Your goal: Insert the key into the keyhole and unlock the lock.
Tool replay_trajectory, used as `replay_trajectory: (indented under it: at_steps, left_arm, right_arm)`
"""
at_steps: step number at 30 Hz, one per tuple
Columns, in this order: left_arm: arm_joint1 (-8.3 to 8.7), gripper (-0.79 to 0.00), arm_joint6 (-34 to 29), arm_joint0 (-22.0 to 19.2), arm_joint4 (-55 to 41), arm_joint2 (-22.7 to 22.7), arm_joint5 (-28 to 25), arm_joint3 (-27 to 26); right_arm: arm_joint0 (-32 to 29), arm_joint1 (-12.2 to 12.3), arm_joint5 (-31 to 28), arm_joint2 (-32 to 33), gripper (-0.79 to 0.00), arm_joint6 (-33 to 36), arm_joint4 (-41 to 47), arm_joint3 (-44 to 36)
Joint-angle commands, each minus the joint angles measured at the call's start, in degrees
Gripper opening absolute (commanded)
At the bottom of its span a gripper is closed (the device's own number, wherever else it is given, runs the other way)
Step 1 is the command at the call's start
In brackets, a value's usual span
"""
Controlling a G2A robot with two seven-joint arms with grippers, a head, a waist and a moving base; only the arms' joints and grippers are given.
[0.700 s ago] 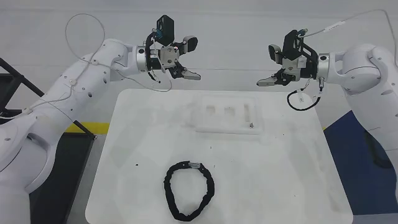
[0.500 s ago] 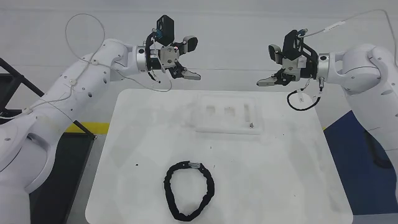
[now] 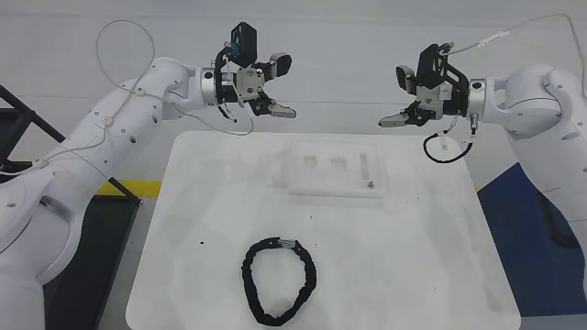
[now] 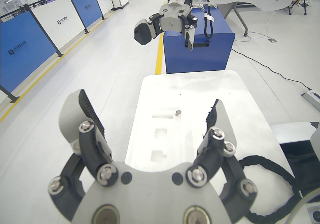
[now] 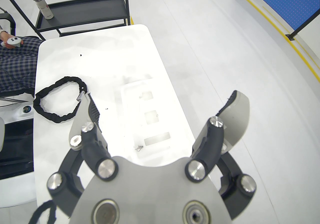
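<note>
A black fabric-covered chain lock [image 3: 279,280] lies in a loop near the table's front edge, its silver lock end [image 3: 287,243] facing the tray. The small key [image 3: 370,183] rests on the white tray [image 3: 316,183] near the table's far edge. My left gripper [image 3: 284,84] hangs open above the table's far left corner, empty. Opposite it, my right gripper [image 3: 396,99] is open and empty beyond the far right corner. The left wrist view shows its gripper [image 4: 150,107], the key [image 4: 178,112] and the chain [image 4: 270,180]. The right wrist view shows its gripper [image 5: 161,102], the key [image 5: 138,147] and the chain [image 5: 57,100].
The white tray [image 5: 130,90] has three shallow recesses. A blue cabinet [image 4: 197,55] stands past the table on the right arm's side. On the left arm's side stands a black shelf cart [image 5: 82,10] with bottles. Bare tabletop [image 3: 413,266] lies around the chain.
</note>
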Motion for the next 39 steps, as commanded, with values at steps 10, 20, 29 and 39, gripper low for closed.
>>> replay_trajectory:
  at_steps: [10,20,29,39]
  left_arm:
    - [0.0,0.0,0.0,0.0,0.0,0.0,0.0,0.0]
    - [0.0,0.0,0.0,0.0,0.0,0.0,0.0,0.0]
    - [0.0,0.0,0.0,0.0,0.0,0.0,0.0,0.0]
    - [0.0,0.0,0.0,0.0,0.0,0.0,0.0,0.0]
  right_arm:
    - [-1.4,0.0,2.5,-0.3,0.0,-0.4,-2.3,-1.3]
    - [-4.8,-1.3,3.9,-4.3,0.0,-0.1,0.3,3.1]
    - [-5.6,-4.0,4.0,-9.1,0.0,-0.8,2.3,10.3]
    - [-7.2,-6.2,12.7,-12.9,0.0,3.3,1.9,14.3]
